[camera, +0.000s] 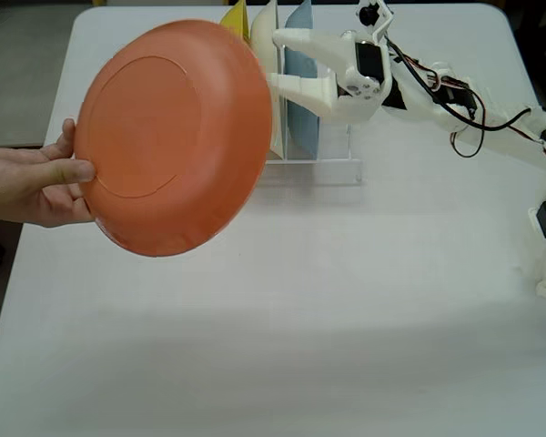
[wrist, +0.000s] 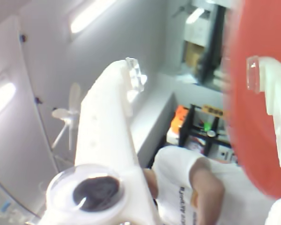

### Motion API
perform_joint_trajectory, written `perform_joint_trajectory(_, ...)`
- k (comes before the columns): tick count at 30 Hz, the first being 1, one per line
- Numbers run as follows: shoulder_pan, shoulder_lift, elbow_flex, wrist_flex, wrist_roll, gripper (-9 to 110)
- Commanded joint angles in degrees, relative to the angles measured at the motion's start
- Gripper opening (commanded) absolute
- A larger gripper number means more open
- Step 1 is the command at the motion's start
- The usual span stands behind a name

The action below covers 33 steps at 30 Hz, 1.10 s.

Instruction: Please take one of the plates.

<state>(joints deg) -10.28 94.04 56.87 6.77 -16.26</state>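
White table, plate beside gripper fingers

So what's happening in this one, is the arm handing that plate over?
Apparently not. In the fixed view the claw is open at the right edge of the orange plate, lifted and tilted above the table, while a person's hand grips the opposite edge. A yellow plate and light blue plate stand in the clear rack behind.

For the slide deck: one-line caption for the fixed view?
A person's hand holds the orange plate above the white table.
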Motion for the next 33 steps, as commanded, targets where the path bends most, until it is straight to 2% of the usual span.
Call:
perform_joint_trajectory(1, -0.35, 9.58, 2.02, 0.44, 0.88, 27)
perform_joint_trajectory(13, 2.11, 23.82, 18.28, 4.48, 6.50, 26)
perform_joint_trajectory(19, 4.57, 28.48, 24.26, 7.56, 9.23, 13)
perform_joint_trajectory(25, 6.94, 31.46, 27.51, 8.79, 9.58, 8)
perform_joint_trajectory(29, 7.29, 34.01, 30.06, 8.79, 9.05, 0)
perform_joint_trajectory(33, 7.21, 38.50, 34.63, 8.79, 9.40, 0)
